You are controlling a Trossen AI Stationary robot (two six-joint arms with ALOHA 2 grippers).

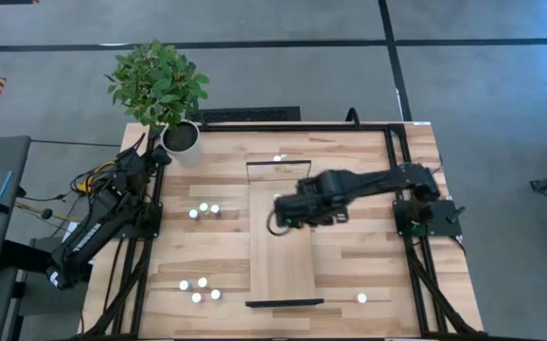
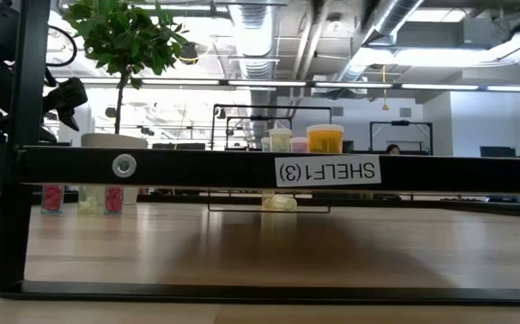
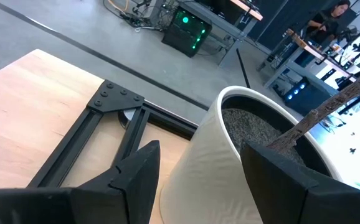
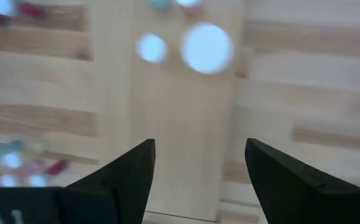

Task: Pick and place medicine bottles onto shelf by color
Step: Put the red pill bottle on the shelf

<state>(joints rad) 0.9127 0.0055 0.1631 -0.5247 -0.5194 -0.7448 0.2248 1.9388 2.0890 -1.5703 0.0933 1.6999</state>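
- High view: the right gripper (image 1: 281, 216) hangs over the shelf (image 1: 283, 270) at frame centre; its fingers (image 4: 133, 171) are spread and hold nothing in the right wrist view
- The left gripper (image 1: 157, 154) waits at upper left, touching or just beside the white plant pot (image 1: 182, 139); its fingers (image 3: 139, 168) are spread, the pot (image 3: 211, 162) beyond them
- Medicine bottles (image 1: 205, 209) cluster on the worktop (image 1: 387, 242) left of the shelf; another group (image 1: 199, 286) lies lower left; one bottle (image 1: 361, 298) sits lower right; a few (image 1: 279, 160) stand at the shelf's upper end
- Low view: an orange bottle (image 2: 325, 139) stands among them
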